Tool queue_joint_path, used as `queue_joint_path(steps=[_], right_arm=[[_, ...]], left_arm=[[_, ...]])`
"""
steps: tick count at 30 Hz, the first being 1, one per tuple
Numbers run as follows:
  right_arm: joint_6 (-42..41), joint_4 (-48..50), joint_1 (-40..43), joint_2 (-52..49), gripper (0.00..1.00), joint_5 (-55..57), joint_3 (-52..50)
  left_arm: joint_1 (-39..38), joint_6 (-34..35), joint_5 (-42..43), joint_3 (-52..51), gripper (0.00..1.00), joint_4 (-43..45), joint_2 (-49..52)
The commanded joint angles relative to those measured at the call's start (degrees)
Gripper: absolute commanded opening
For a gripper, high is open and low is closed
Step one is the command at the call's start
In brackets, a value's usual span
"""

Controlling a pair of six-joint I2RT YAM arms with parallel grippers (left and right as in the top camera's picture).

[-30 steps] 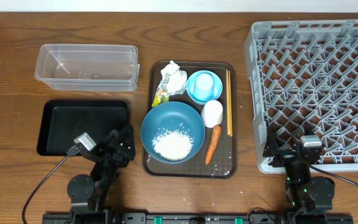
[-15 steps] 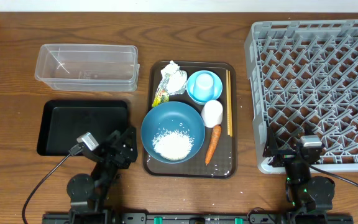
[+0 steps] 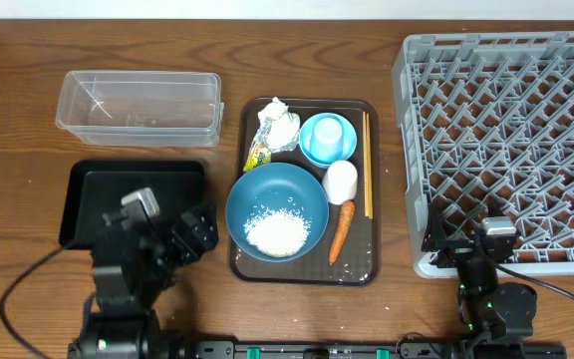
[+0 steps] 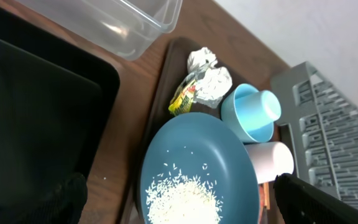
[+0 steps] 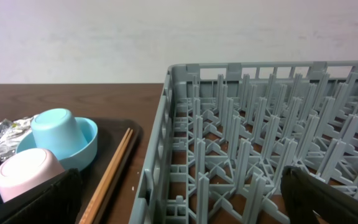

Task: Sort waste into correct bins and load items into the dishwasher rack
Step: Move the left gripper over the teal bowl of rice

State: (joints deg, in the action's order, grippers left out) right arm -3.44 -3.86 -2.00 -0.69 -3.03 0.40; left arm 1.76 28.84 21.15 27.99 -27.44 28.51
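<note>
The left gripper [image 4: 179,186] is seen spread open and empty, the dark-blue bowl [image 4: 194,146] of rice [image 4: 180,200] lying just ahead between its fingers. The right gripper [image 5: 179,180] is likewise open, the dishwasher rack [image 5: 260,118] directly ahead.

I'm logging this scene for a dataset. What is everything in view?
table: one, brown, under everything
dishwasher rack: one, grey, right
tub: one, clear, far left
black tray: one, black, near left
serving tray: one, brown, centre
large bowl: one, dark blue, serving tray's near side
rice: loose grains, white, in large bowl
small bowl: one, light blue, serving tray's far side
blue cup: one, light blue, in small bowl
white cup: one, white, next to carrot
carrot: one, orange, serving tray's near right
chopsticks: two, tan, serving tray's right edge
wrapper: one, white-silver, serving tray's far-left corner
packet: one, yellow-green, beside wrapper
left claw: one, black, open, near black tray
right claw: one, black, open, near rack
</note>
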Motion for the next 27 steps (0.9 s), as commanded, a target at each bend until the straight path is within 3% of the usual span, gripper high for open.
queue_joint_path(steps=[1, 5, 10, 13, 16, 22, 27], right_arm=[[-0.57, -0.22, -0.15, 0.13, 0.99, -0.02, -0.09], [-0.57, -0.22, -0.15, 0.13, 0.99, -0.02, -0.09], [-0.57, -0.22, -0.15, 0.13, 0.99, -0.02, -0.09], [-0.57, -0.22, -0.15, 0.13, 0.99, -0.02, -0.09], [-0.57, -0.22, -0.15, 0.13, 0.99, -0.02, -0.09], [-0.57, -0.22, -0.15, 0.13, 0.99, -0.02, -0.09], [-0.57, -0.22, -0.15, 0.13, 0.99, -0.02, -0.09]], left_arm=[[-0.17, -2.32, 5.29, 1.68, 0.98, 1.07, 4.79], [-0.24, -3.39, 15.54, 1.68, 0.98, 6.05, 6.8], [-0.24, -3.34, 17.05, 3.23, 0.98, 5.53, 6.97], [-0.24, -3.39, 12.66, 5.66, 0.98, 2.08, 6.97], [-0.24, -3.78, 1.16, 8.46, 0.98, -4.57, 7.04], [-0.22, -3.72, -13.62, 8.74, 0.98, -9.66, 7.3], [-0.17, -2.62, -14.51, 8.74, 0.98, -9.99, 7.3]])
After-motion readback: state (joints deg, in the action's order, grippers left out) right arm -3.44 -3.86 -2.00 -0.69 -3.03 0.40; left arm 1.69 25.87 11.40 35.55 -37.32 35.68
